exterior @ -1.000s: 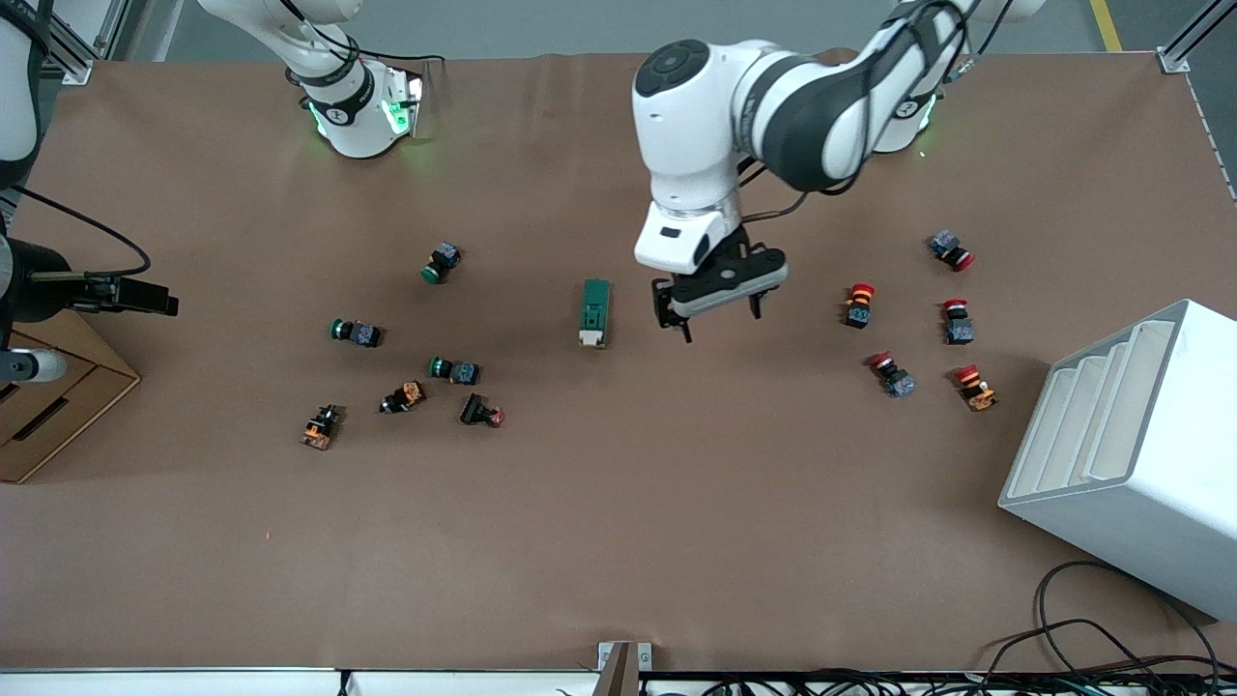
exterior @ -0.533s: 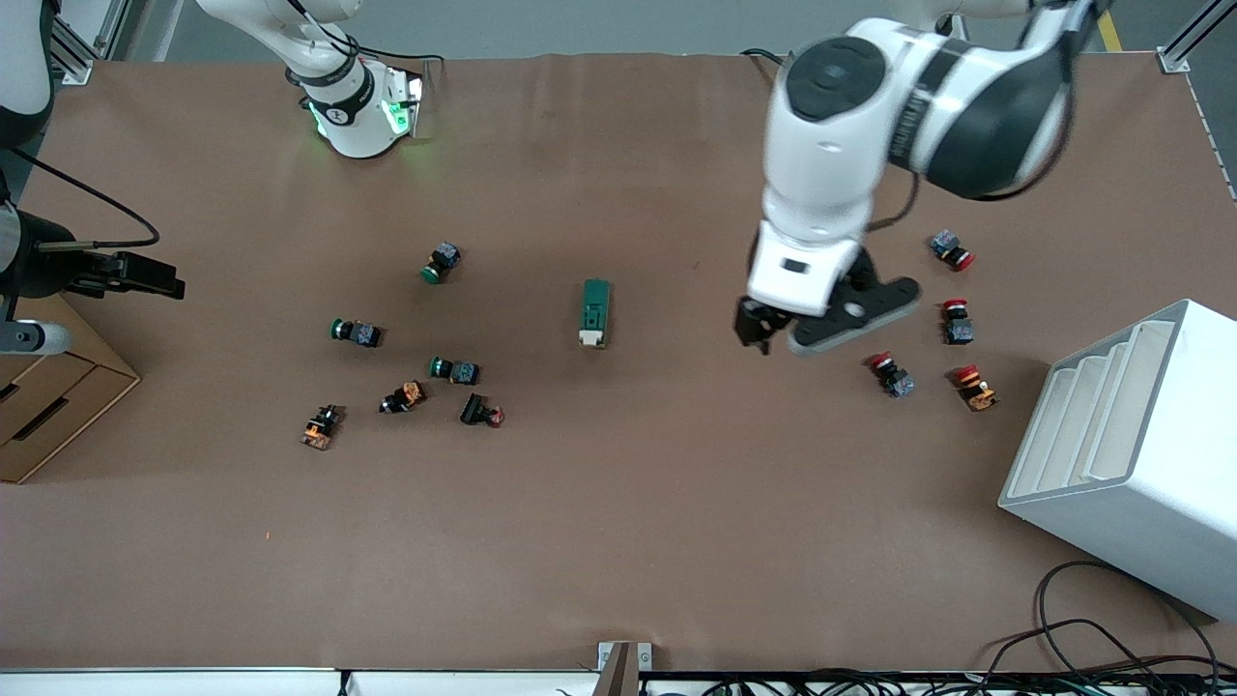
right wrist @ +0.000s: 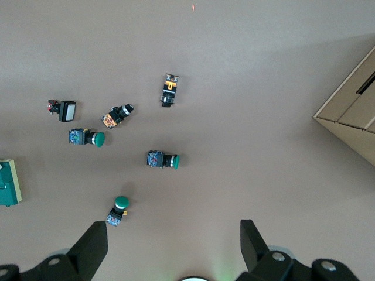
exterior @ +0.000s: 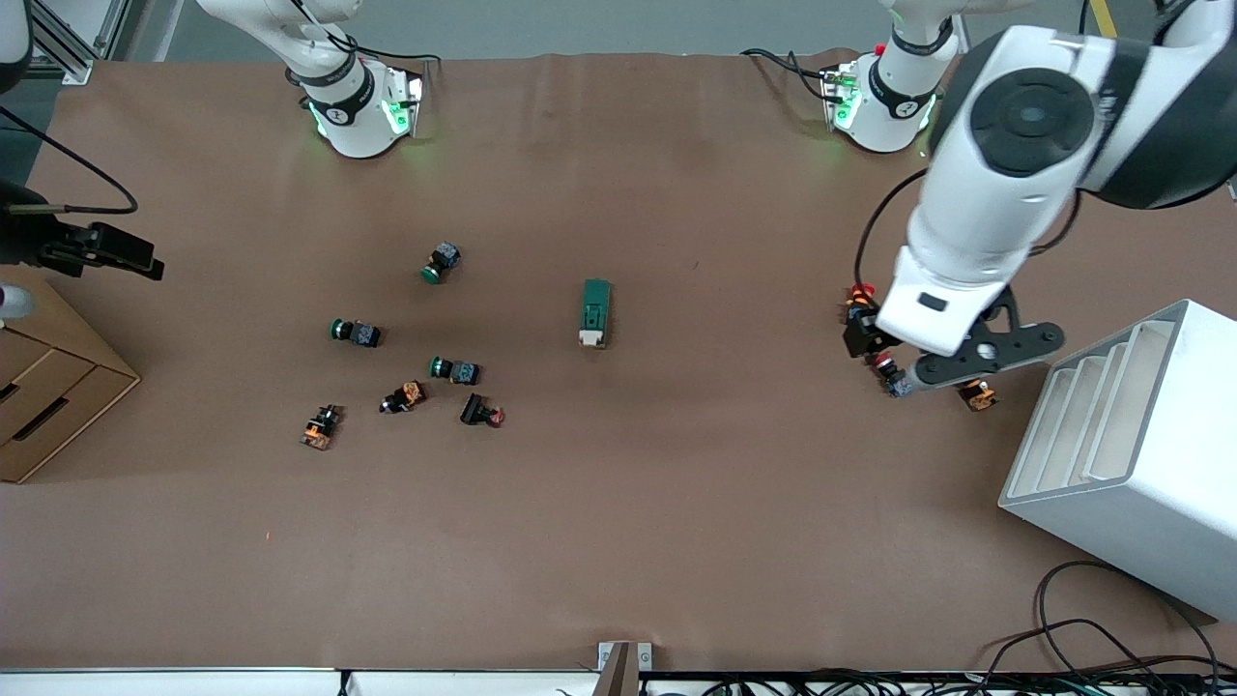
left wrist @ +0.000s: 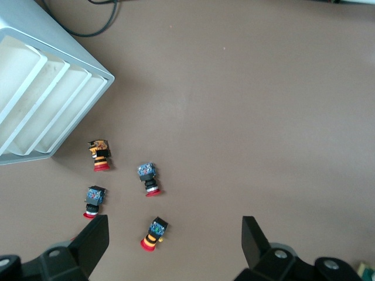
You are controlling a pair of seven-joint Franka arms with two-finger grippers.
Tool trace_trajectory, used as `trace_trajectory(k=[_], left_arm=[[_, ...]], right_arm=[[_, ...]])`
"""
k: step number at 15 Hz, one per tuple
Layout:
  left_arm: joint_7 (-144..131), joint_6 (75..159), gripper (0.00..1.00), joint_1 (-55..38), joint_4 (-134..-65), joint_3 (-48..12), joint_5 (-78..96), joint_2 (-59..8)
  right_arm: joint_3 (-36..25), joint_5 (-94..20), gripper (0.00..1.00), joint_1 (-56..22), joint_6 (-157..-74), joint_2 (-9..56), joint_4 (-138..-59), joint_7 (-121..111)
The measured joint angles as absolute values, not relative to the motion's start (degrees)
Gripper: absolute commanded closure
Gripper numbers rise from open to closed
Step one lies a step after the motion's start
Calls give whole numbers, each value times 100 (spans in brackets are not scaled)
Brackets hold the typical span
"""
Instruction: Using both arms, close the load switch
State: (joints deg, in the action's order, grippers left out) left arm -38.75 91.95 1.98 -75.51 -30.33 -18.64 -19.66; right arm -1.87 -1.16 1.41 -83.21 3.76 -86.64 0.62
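The load switch [exterior: 595, 312] lies alone mid-counter [exterior: 618, 541], white end toward the front camera. The left pincer [left wrist: 174, 246] hangs released (fingers spread) over the red push-buttons [left wrist: 149, 178], well apart from it. The right pincer [right wrist: 173, 249], likewise released, waits over the counter's right-arm end.

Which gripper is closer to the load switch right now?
Left. The left gripper hangs over the red push-buttons, toward the left arm's end from the load switch. The right gripper hangs at the table's edge.
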Motion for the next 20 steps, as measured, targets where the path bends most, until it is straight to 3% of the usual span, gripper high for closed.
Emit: trace_trajectory(k=[2,6,9,20], left_arm=[[-3405,9150,0,426,-7462,-2898,-1318,-1782],[-2096,8820,0,472,-7447,-1765,-429,-1103],[-1007,8477,0,468,-7545,-1252,-322,-797],[-524,8619,0,20,-9090,-660,-89,293]], right_arm=[[-174,-116,0,141,-8211,313,-8663,159],[-149,-116,0,138,-8070,64,-8663,276],[-141,-116,0,138,-8014,-139,-8669,279],[-135,-116,0,138,-7636,-464,-8680,288]])
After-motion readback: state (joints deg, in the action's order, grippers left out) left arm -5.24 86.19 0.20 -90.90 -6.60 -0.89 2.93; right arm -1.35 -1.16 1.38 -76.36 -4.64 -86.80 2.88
